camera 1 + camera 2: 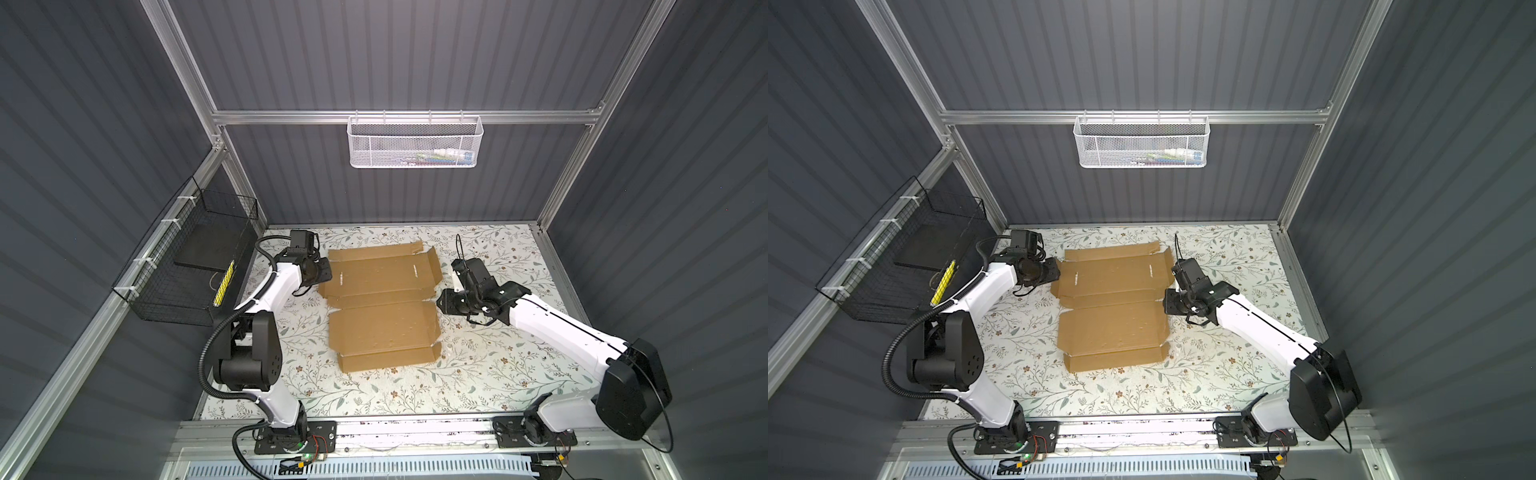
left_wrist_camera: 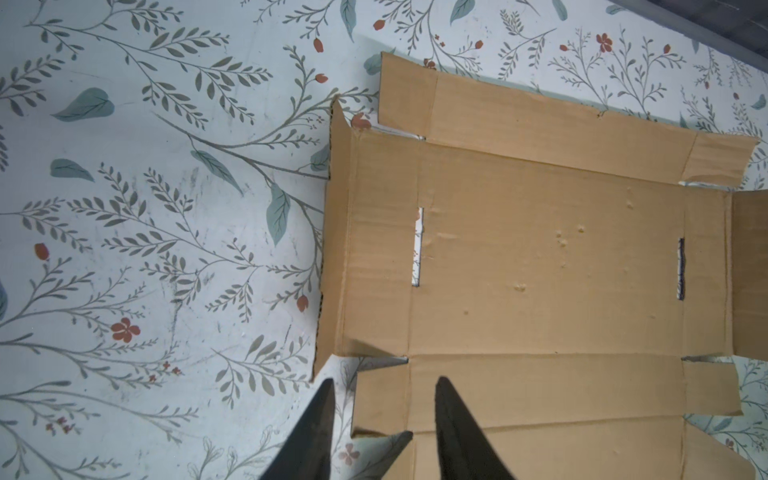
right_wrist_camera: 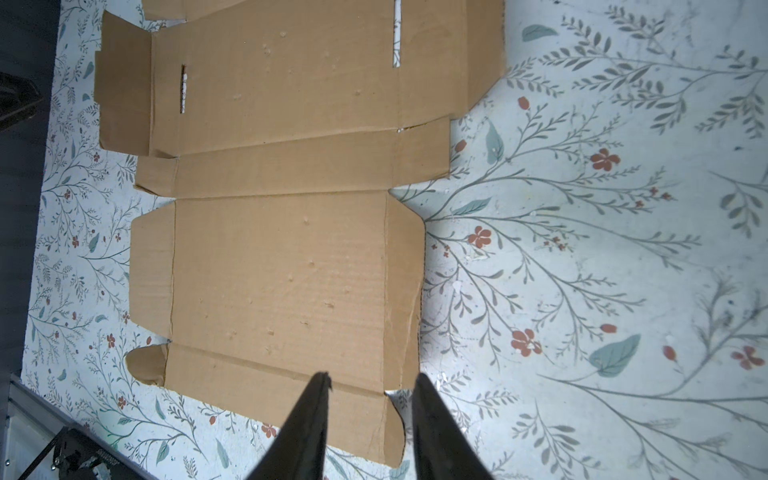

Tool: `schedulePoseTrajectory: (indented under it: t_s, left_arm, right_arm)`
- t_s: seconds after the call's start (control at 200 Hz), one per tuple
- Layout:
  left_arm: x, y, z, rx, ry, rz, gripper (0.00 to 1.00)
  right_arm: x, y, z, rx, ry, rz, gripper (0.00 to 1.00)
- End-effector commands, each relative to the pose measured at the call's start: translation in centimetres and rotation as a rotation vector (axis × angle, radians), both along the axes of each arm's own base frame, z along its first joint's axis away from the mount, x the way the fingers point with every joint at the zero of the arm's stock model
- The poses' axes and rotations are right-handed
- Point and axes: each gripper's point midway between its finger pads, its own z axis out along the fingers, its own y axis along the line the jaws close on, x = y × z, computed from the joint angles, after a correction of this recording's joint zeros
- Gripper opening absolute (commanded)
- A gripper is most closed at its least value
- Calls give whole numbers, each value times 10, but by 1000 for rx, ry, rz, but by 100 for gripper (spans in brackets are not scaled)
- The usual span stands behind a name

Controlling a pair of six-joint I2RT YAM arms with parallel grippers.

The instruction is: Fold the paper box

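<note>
Lying: paper box (image 1: 382, 316) (image 1: 1113, 316) spread open and mostly flat at mid worktop (image 1: 498, 374), between both arms.
Long axis: runs from the arms' base side toward the back wall, with the slotted panel at the far end.
Raised part: the far right side flap tilts up in both top views.
Left gripper (image 2: 384, 382): fingers apart, at the sheet's left edge.
Right gripper (image 3: 370, 376): fingers apart, at the sheet's right edge.
Top views only: white mesh basket (image 1: 415, 141), black wire basket (image 1: 187, 257).
Both wrist views: worktop pattern shows through a slot (image 2: 417, 245).
</note>
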Motion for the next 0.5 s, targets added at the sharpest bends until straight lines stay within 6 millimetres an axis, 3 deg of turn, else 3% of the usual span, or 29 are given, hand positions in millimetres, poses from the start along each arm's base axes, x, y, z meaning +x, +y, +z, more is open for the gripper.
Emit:
schedulePoseTrajectory:
  t_s: [0.0,0.2,0.495]
  left_arm:
    - [18,7,0,-43,-18,-31,41]
    - [35,13,-31,-52,12,-25,41]
    - [48,6,-69,-95,40,-45,35]
  right_arm:
    - [11,2,1,1,4,11,36]
    - [22,1,-2,5,23,14,37]
    - [30,-5,-10,8,53,3,36]
